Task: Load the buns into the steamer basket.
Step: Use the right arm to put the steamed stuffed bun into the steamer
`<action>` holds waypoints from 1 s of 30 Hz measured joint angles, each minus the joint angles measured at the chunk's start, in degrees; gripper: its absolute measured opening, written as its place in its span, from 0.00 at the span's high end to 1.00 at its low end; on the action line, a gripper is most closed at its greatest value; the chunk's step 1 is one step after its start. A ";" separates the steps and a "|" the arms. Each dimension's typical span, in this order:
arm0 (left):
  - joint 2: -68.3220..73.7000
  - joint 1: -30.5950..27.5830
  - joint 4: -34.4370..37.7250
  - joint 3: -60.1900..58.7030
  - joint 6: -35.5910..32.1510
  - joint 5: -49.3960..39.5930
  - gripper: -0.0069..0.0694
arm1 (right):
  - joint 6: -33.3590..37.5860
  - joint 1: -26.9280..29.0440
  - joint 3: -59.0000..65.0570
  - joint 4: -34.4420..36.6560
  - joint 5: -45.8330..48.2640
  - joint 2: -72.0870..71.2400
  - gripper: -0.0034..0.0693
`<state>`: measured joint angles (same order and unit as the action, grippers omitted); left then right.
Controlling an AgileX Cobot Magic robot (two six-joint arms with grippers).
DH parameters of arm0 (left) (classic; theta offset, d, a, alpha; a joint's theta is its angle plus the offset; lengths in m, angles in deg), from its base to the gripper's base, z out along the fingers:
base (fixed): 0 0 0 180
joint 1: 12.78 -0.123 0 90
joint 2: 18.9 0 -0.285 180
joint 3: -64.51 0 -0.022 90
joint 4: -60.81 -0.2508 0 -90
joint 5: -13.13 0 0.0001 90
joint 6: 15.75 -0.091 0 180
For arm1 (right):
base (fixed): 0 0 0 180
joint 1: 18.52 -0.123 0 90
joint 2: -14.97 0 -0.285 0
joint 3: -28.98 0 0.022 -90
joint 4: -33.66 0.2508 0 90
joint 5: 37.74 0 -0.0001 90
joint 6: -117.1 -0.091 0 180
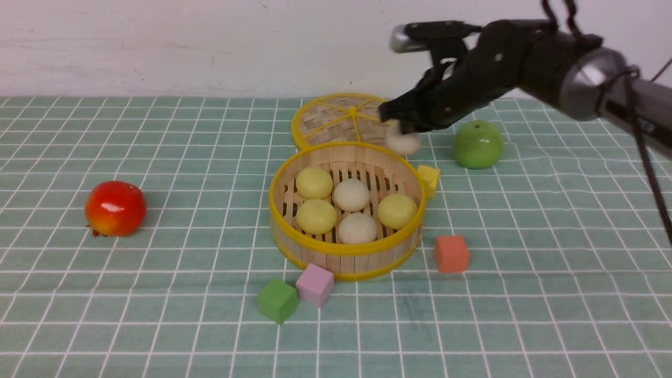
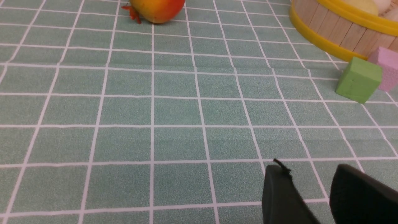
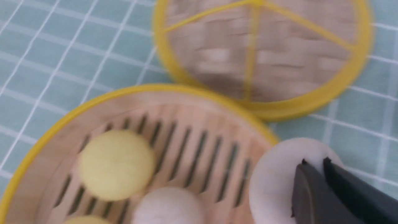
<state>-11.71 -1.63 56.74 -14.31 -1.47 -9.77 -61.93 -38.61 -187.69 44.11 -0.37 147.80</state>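
Note:
The steamer basket point(image 1: 346, 247) stands mid-table and holds three pale yellow buns point(image 1: 314, 182) and two beige-white buns point(image 1: 351, 195). My right gripper point(image 1: 401, 128) is shut on a sixth beige-white bun point(image 1: 404, 142) and holds it in the air above the basket's far right rim. In the right wrist view the held bun point(image 3: 276, 183) is pinched between the dark fingers point(image 3: 311, 193), over the basket's rim point(image 3: 174, 90). My left gripper point(image 2: 311, 183) is open and empty, low over the cloth, left of the basket's wall point(image 2: 335, 31).
The flat woven lid point(image 1: 338, 121) lies behind the basket. A green apple point(image 1: 477, 144) sits at the right, a red pomegranate point(image 1: 115, 208) at the left. Foam cubes surround the basket: yellow point(image 1: 429, 178), orange point(image 1: 451, 253), pink point(image 1: 314, 284), green point(image 1: 276, 300).

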 joint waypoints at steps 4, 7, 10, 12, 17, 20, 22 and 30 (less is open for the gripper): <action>0.00 0.00 0.00 0.00 0.00 0.00 0.60 | 0.47 -1.34 0.00 0.07 -0.28 1.65 0.95; 0.00 0.00 0.00 0.00 0.00 0.00 0.60 | 0.47 -1.39 0.00 0.26 -0.26 3.05 0.95; 0.00 0.00 0.00 0.00 0.00 0.00 0.60 | 0.47 -1.39 0.05 0.83 -0.26 4.62 0.95; 0.00 0.00 0.00 0.00 0.00 0.00 0.60 | 0.47 -1.39 0.05 1.09 -0.26 5.33 0.94; 0.00 0.00 0.00 0.00 0.00 0.00 0.60 | 0.52 -1.39 0.05 1.29 -0.31 5.97 0.93; 0.00 0.00 0.00 0.00 0.00 0.00 0.60 | 0.52 -1.39 0.05 1.29 -0.31 5.97 0.91; 0.00 0.00 0.00 0.00 0.00 0.00 0.60 | 0.52 -1.39 0.05 1.23 -0.31 5.97 0.90; 0.00 0.00 0.00 0.00 0.00 0.00 0.60 | 0.52 -1.28 0.05 -0.06 1.47 5.53 0.63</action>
<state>-11.71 -1.63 56.74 -14.31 -1.47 -9.77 -61.42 -39.89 -187.64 44.05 1.10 153.33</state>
